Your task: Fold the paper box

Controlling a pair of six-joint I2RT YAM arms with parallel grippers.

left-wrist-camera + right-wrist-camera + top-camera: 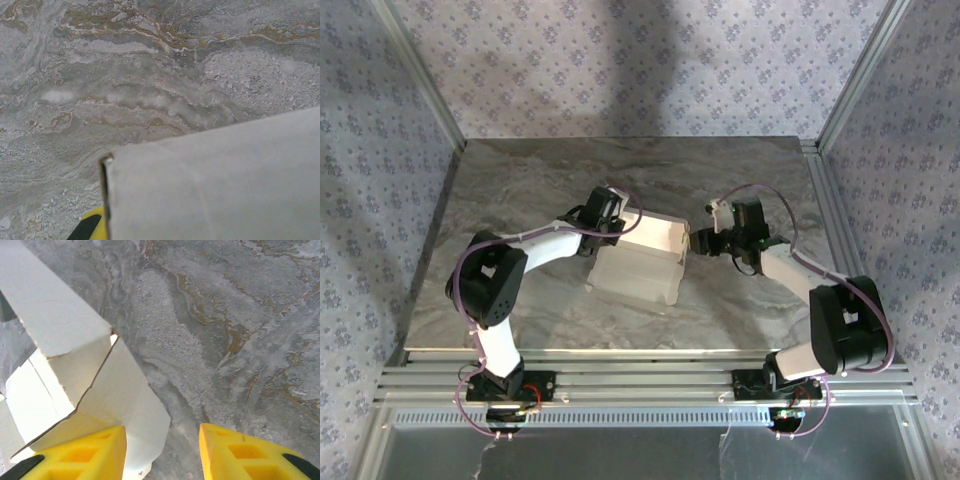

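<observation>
The left jaws are closed almost completely. In the left wrist view one yellow finger [94, 226] with a black pad peeks in at the bottom edge, left of centre. A pale grey panel [215, 185] of the paper box [638, 272] begins right at that finger and spreads over the lower right of the frame, hiding the other finger. The panel looks pinched between the two, its cut edge running straight up from the fingertip.

The right jaws stand partly open. In the right wrist view one finger sits at lower left [80, 452] and the other at lower right [245, 450], with bare stone showing in the gap between them. A white flap [137, 412] of the box lies against the inner side of the lower-left finger and reaches a little way into the gap. The lower-right finger is clear of it, so nothing is clamped. In the upper left of that frame a folded wall [55, 315] of the box rises at a slant.

From above, the box sits near the centre of the frame on the grey marbled tabletop [520, 190], half formed: one white side stands up at its far edge and a paler sheet slopes toward the bottom of the frame. The left arm [545, 248] reaches in from lower left to the box's upper left corner. The right arm [790, 268] comes from lower right to the box's right edge. Patterned screens [640, 60] close off the left, top and right of the frame, and aluminium rails [640, 385] run along the bottom.
</observation>
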